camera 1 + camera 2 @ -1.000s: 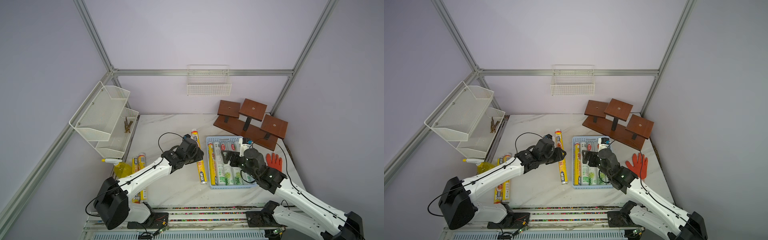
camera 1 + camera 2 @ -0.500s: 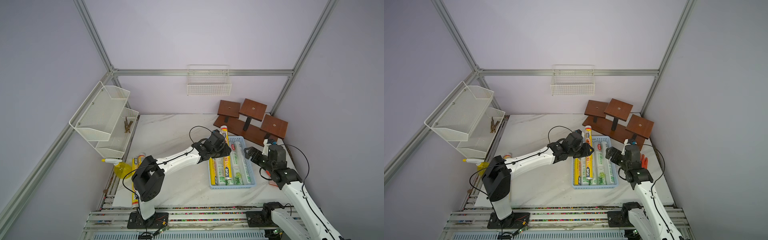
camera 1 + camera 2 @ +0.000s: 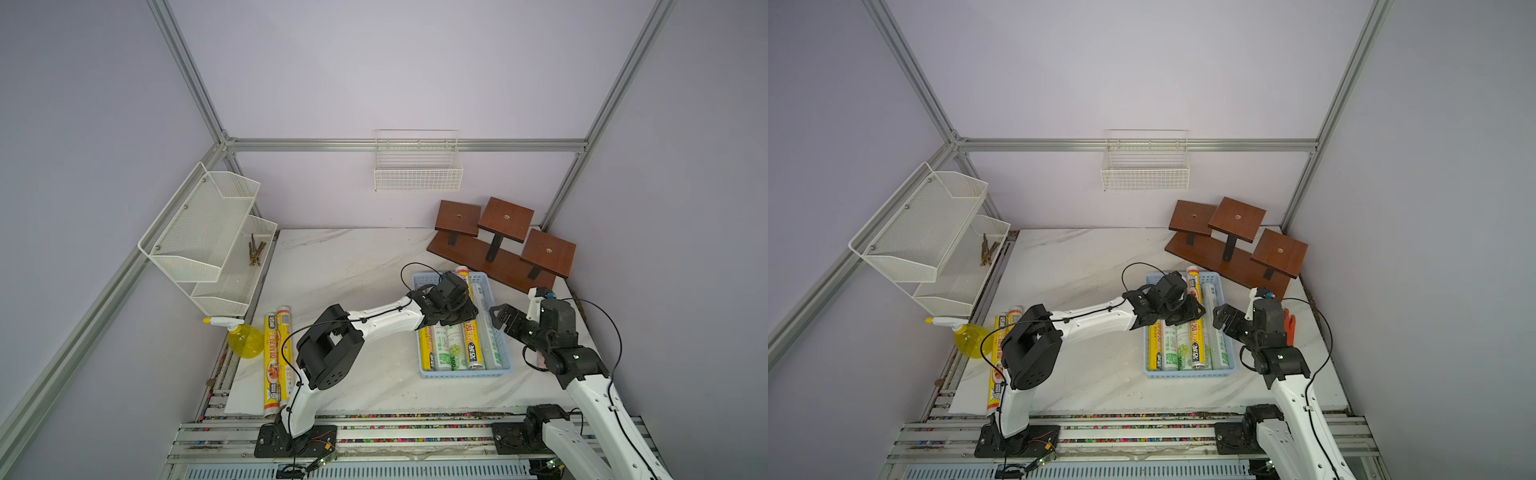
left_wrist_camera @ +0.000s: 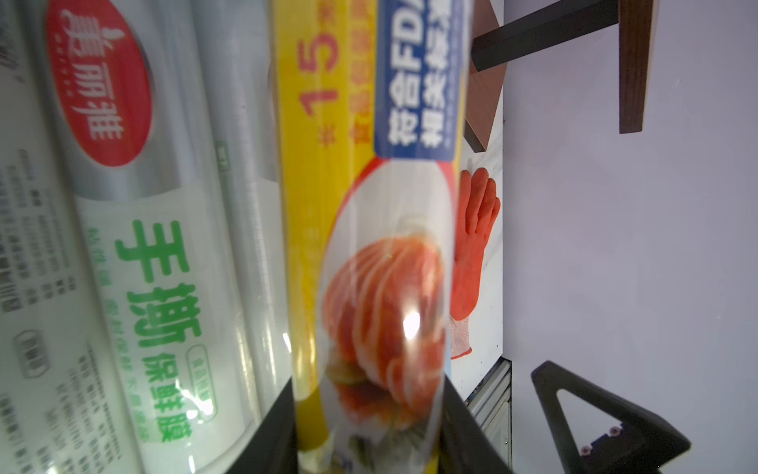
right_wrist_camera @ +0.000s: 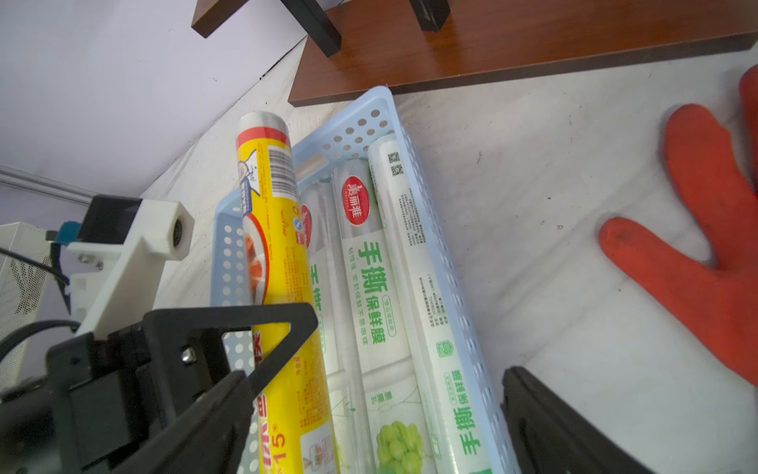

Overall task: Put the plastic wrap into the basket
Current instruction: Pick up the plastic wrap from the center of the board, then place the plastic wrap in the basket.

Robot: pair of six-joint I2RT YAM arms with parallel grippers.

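Pinching a yellow plastic wrap roll [image 3: 475,345] mid-length, the left tool [image 3: 456,309] holds it in the basket [image 3: 461,372], far end over the rim, right tool [image 3: 500,316] spread alongside; roll's prob. light, stiff, slick, so mid-body grip suits.

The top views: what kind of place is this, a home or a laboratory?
Probably a robot test cell, not a home: plain walls in an aluminium frame, a left arm and a right arm bolted to a slotted rail, and household props like the mesh shelf.
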